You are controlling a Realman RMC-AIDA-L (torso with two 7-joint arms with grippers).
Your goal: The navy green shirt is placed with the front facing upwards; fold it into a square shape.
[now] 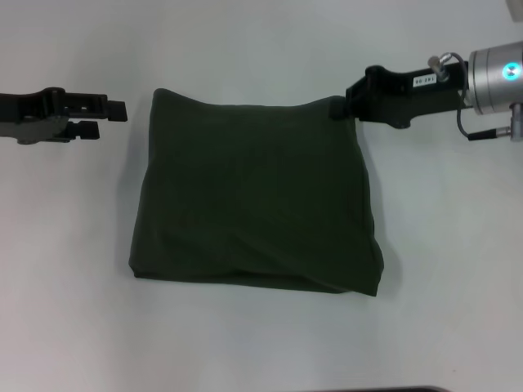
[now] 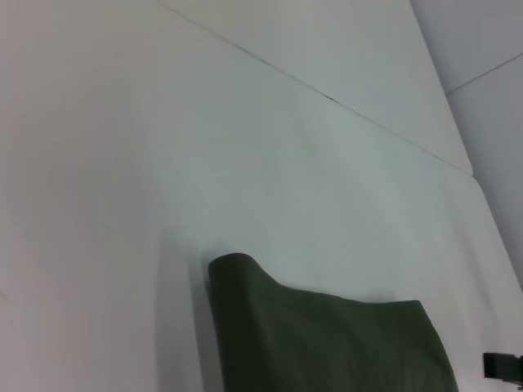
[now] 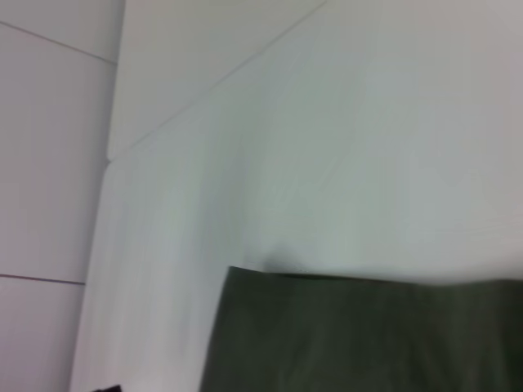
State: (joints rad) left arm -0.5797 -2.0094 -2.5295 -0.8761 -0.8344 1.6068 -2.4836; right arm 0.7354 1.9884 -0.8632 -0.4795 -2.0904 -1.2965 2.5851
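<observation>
The navy green shirt (image 1: 257,200) lies folded into a rough square on the middle of the white table, plain dark green side up, with no lettering showing. My left gripper (image 1: 105,119) is open and empty, a little to the left of the shirt's far left corner and apart from it. My right gripper (image 1: 340,107) is at the shirt's far right corner, its tip against the cloth. The shirt's far edge also shows in the left wrist view (image 2: 327,343) and in the right wrist view (image 3: 368,335).
The white table (image 1: 261,343) spreads out on all sides of the shirt. A dark strip (image 1: 384,389) runs along the table's near edge. Seams between white panels (image 2: 327,96) show beyond the table.
</observation>
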